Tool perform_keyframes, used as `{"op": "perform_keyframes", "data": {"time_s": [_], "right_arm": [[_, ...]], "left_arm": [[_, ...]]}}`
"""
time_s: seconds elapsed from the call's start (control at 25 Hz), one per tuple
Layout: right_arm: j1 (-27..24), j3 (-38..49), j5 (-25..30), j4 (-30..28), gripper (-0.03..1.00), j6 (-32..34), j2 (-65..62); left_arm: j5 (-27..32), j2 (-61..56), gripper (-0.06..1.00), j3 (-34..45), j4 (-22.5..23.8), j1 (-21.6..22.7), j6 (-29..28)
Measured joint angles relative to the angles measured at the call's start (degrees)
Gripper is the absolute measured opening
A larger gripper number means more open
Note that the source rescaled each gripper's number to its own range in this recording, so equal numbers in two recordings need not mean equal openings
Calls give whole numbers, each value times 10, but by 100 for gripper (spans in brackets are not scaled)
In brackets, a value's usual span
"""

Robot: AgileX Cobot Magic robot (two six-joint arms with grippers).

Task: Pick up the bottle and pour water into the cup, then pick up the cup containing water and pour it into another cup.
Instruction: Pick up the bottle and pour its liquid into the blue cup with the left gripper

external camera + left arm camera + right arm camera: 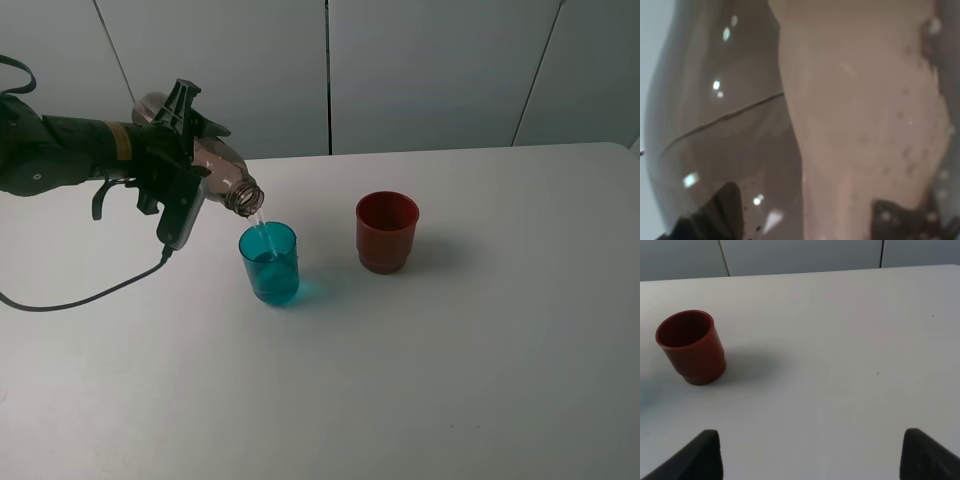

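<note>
Currently, my left gripper (185, 160) clamps the tilted clear bottle (225, 175), mouth just over the teal tumbler (269, 265) near the red cup (387, 232), my right gripper (812, 455) stands wide apart and empty, and excess tilt could send the water stream (258, 230) past the rim.

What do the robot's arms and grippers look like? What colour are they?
The left arm is a thick, dark, almost black tube with a yellowish band around it. Its left gripper is black and blocky. A thin black cable hangs from it in a long curve. Of the right gripper you see only two dark, wedge-shaped fingertips.
</note>
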Motion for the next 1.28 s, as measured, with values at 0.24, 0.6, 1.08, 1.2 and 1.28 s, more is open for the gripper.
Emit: {"op": "perform_keyframes", "data": {"time_s": [0.24, 0.6, 1.08, 1.2, 1.28], "right_arm": [[0, 0, 0, 0, 100, 0, 0], [0, 0, 0, 0, 100, 0, 0], [0, 0, 0, 0, 0, 0, 0], [0, 0, 0, 0, 0, 0, 0], [0, 0, 0, 0, 0, 0, 0]], "left_arm": [[3, 0, 4, -1, 5, 0, 11], [3, 0, 4, -1, 17, 0, 16], [4, 0, 4, -1, 19, 0, 42], [4, 0, 4, -1, 23, 0, 43], [4, 0, 4, -1, 25, 0, 43]]}}
